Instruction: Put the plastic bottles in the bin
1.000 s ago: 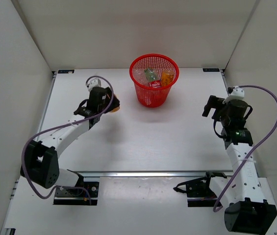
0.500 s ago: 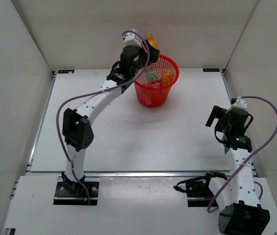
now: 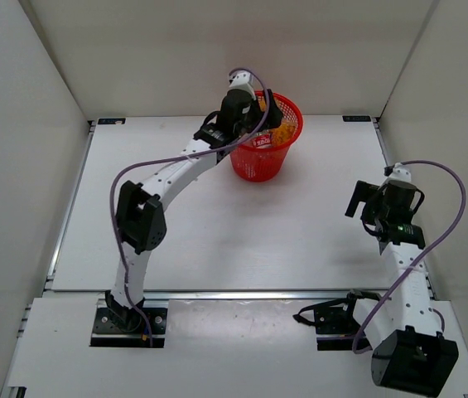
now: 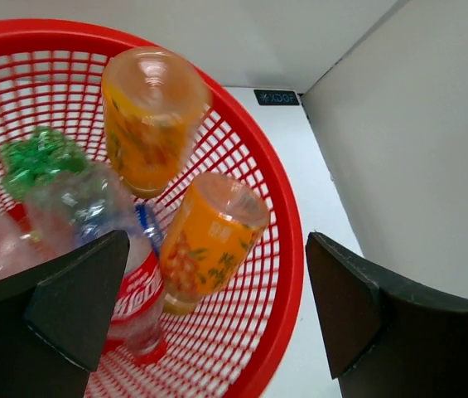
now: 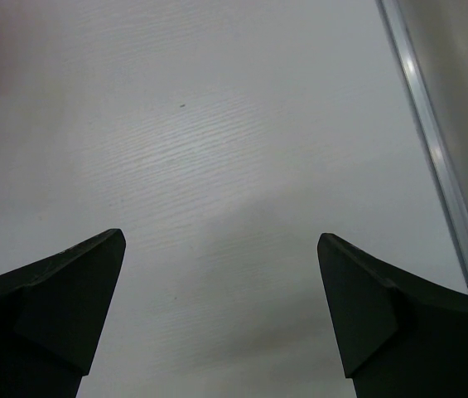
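Left wrist view: left pincer [image 4: 215, 249] apart, nothing between its fingers, hanging right above the red mesh bin [image 4: 287, 249]. Inside the bin: orange bottle [image 4: 152, 124] with its base toward the camera, just released and still dropping in. Second orange bottle [image 4: 210, 240] just beside it, also base toward the camera, tilted. Green bottle [image 4: 39, 159] to their left, crumpled-looking. It touches a clear bottle with a red label [image 4: 134, 294], which lies low in the bin against the second orange bottle. A blue strip shows on clear plastic just above the red label; cannot tell if that is a separate bottle. More clear plastic at the left edge, too blurred to name.

Top external view: left arm [image 3: 163, 178] stretched across the counter [image 3: 217, 232] to the bin, which stands upright at the far middle. The wrist is over the rim's left side. Right arm [image 3: 399, 249] folded near the right edge, well apart from the bin.

Right wrist view: right pincer [image 5: 221, 236] apart, holding nothing, white counter below it. A metal edge rail [image 5: 436, 166] runs along the right.
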